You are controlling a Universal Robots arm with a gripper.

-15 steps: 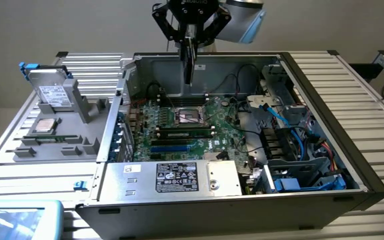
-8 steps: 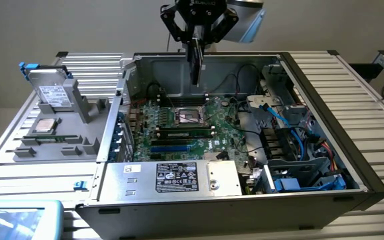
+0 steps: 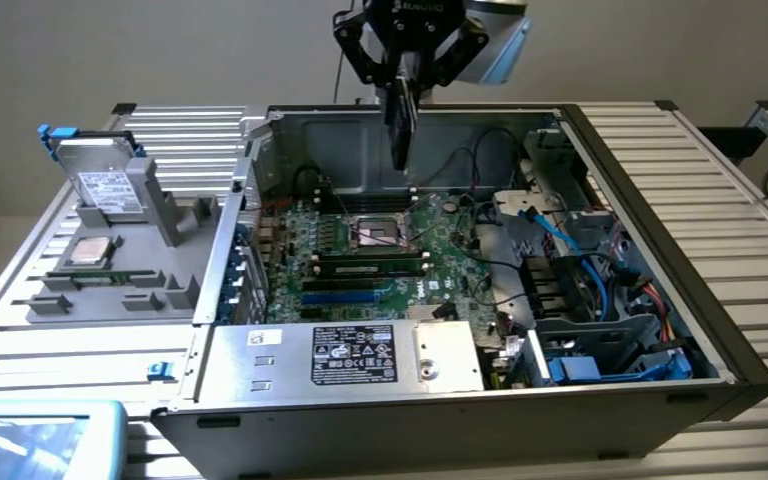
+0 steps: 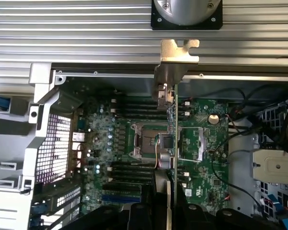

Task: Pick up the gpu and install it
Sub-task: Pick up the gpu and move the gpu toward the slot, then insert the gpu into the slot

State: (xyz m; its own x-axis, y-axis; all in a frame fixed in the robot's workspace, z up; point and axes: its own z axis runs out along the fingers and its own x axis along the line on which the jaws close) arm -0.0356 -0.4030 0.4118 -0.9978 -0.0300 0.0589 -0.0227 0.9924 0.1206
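The gpu (image 3: pixel 400 135) hangs edge-down from my gripper (image 3: pixel 406 88), which is shut on its upper edge, above the back half of the open computer case (image 3: pixel 651 180). It is held over the green motherboard (image 3: pixel 371 255), near the CPU socket (image 3: pixel 381 232), and clear of the board. In the wrist view the gpu (image 4: pixel 175 120) appears edge-on as a thin green line, with its silver end bracket (image 4: pixel 179 53) at the case's wall and the gripper's black fingers (image 4: pixel 153 213) on either side of the card.
A grey holder (image 3: pixel 117 270) on the exterior view's left carries a hard drive (image 3: pixel 107 190), a CPU (image 3: pixel 88 251) and a memory stick (image 3: pixel 91 277). Inside the case are the power supply (image 3: pixel 344 355), loose cables (image 3: pixel 544 230) and a drive cage (image 3: pixel 611 340).
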